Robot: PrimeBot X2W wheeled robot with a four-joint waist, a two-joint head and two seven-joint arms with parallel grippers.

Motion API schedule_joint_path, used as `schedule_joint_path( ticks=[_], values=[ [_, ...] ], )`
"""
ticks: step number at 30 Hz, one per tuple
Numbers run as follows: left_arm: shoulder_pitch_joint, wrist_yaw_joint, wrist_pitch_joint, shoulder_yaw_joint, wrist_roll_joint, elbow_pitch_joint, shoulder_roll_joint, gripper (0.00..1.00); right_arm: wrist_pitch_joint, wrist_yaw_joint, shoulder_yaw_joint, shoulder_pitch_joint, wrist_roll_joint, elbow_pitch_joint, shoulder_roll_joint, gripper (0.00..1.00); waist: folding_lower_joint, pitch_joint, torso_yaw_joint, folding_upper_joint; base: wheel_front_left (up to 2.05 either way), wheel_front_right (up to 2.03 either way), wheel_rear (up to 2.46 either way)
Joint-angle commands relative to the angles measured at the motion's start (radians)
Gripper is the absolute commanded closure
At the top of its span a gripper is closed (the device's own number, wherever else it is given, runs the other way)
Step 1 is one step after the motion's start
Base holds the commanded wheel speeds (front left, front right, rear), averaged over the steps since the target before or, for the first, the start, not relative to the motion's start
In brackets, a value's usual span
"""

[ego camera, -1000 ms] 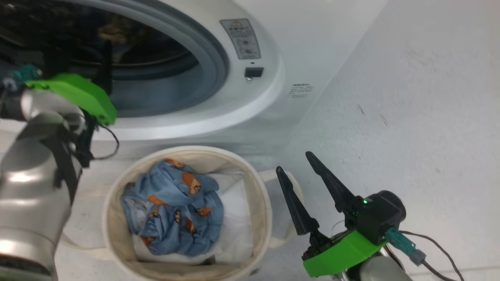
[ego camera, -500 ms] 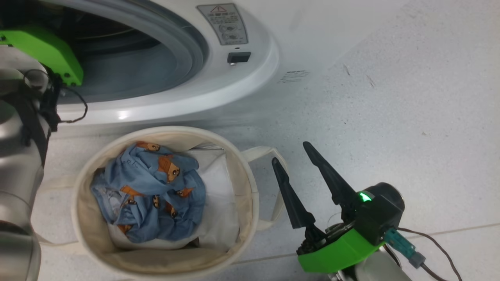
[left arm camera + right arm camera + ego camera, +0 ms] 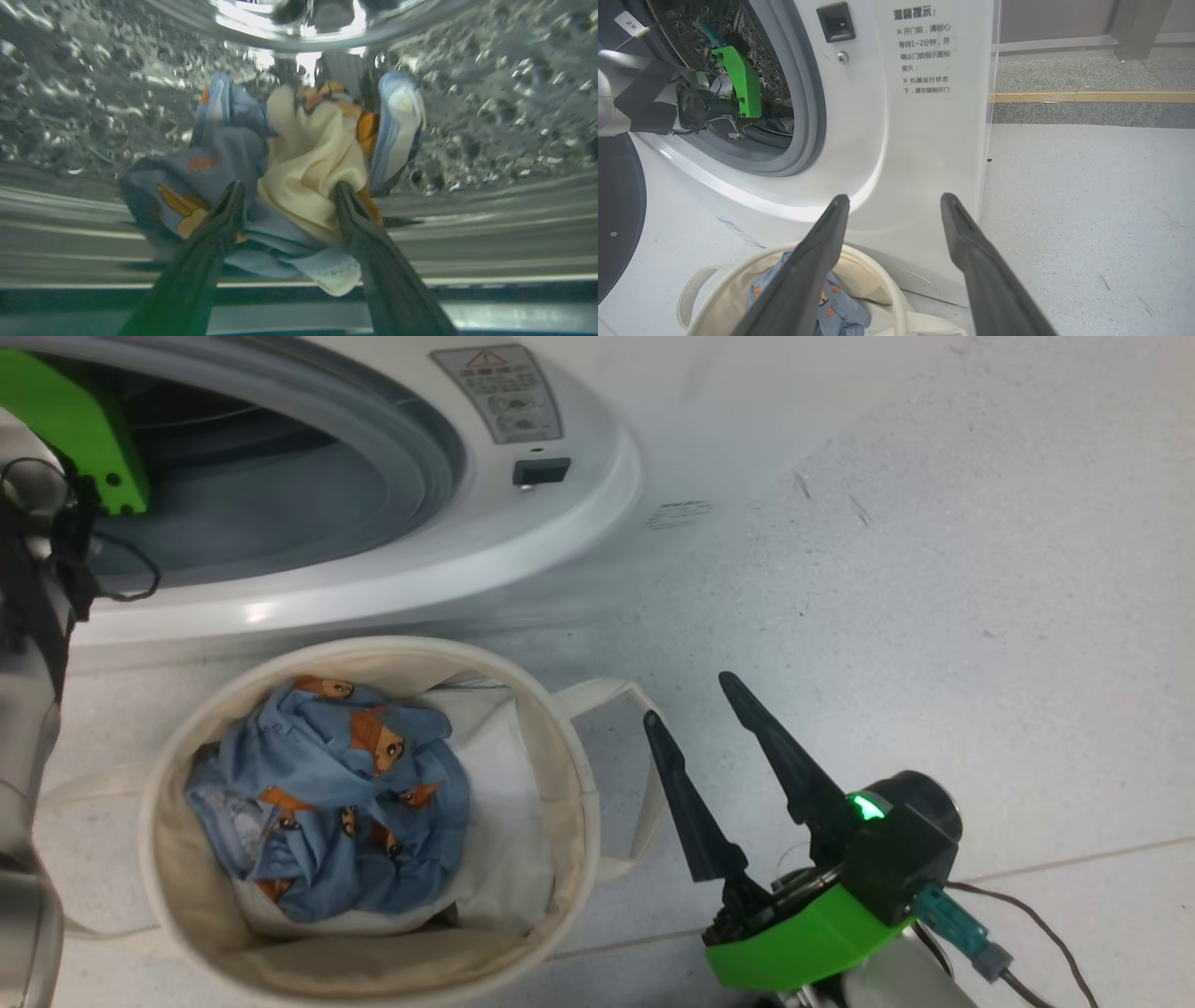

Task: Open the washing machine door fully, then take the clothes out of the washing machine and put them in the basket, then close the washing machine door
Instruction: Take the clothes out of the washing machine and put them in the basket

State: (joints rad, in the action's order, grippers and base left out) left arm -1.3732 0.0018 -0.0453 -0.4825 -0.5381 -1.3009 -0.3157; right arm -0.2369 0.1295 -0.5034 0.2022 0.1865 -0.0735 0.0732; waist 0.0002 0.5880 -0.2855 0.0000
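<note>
Head view, nearest first: the right gripper (image 3: 689,700) hangs low over the pale floor (image 3: 934,569) with its two dark fingers spread wide and nothing between them, just beside the loop handle (image 3: 607,695) of the basket (image 3: 583,784). The basket stands on the floor in front of the washing machine (image 3: 560,523). Inside it lies a crumpled light blue garment (image 3: 327,803) printed with orange-brown figures, on top of a flat white sheet (image 3: 504,821).

Behind the basket is the machine's white front, with its grey rubber ring (image 3: 411,439), a small black latch socket (image 3: 540,472) and a warning label (image 3: 499,394) above it. The right wrist view shows a dark curved edge at the far left, apparently the washing machine door (image 3: 616,205) swung open, though too little of it is visible to be certain.

Deeper in, the left arm reaches through the opening. The left gripper (image 3: 289,185) is inside the perforated steel drum (image 3: 93,116), jaws wide apart – one finger on each side of the clothes (image 3: 224,154) left there, a blue printed bundle with a cream piece (image 3: 308,158) between the fingertips. The fingers sit against the fabric but have not closed on it.
</note>
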Motion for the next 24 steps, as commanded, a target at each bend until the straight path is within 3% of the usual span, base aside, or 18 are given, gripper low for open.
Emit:
schedule_joint_path(
  ticks=[1, 7, 11, 12, 13, 17, 24],
  values=[
    [-0.031, 0.012, -0.029, 0.005, 0.007, 0.013, -0.055, 0.0, -0.011, 0.001, -0.019, -0.001, -0.004, -0.035, -0.01, 0.0, -0.0002, 0.003, -0.006, 0.0, 0.0, 0.0, 0.0],
    [-0.012, 0.016, -0.132, -0.005, 0.0, 0.011, -0.066, 0.0, -0.013, 0.001, -0.012, -0.004, -0.007, -0.033, -0.013, 0.0, -0.0002, 0.01, -0.008, 0.0, 0.0, 0.0, 0.0],
    [-0.006, 0.031, -0.137, -0.015, 0.005, 0.011, -0.066, 0.0, -0.013, 0.001, -0.013, 0.0, -0.009, -0.03, -0.014, 0.0, -0.0002, 0.006, 0.0, 0.0, 0.0, 0.0, 0.0],
    [-0.004, 0.03, -0.14, -0.018, 0.005, 0.011, -0.066, 0.67, -0.013, 0.001, -0.014, 0.002, -0.009, -0.029, -0.014, 0.0, -0.0002, 0.003, 0.002, 0.0, 0.0, 0.0, 0.0],
    [-0.002, 0.033, -0.142, -0.02, 0.006, 0.011, -0.067, 1.0, -0.012, 0.001, -0.014, 0.003, -0.009, -0.028, -0.014, 0.0, -0.0002, 0.001, 0.004, 0.0, 0.0, 0.0, 0.0],
    [0.008, 0.033, -0.098, -0.024, 0.004, 0.01, -0.062, 1.0, -0.012, 0.001, -0.011, 0.008, -0.009, -0.021, -0.015, 0.0, -0.0002, -0.019, 0.016, 0.0, 0.0, 0.0, 0.0],
    [0.085, -0.013, 0.045, -0.006, -0.031, 0.011, -0.019, 1.0, -0.017, 0.001, -0.019, 0.03, 0.023, 0.017, -0.008, 0.0, -0.0002, -0.124, 0.044, 0.0, 0.0, 0.0, 0.0]
  ],
)
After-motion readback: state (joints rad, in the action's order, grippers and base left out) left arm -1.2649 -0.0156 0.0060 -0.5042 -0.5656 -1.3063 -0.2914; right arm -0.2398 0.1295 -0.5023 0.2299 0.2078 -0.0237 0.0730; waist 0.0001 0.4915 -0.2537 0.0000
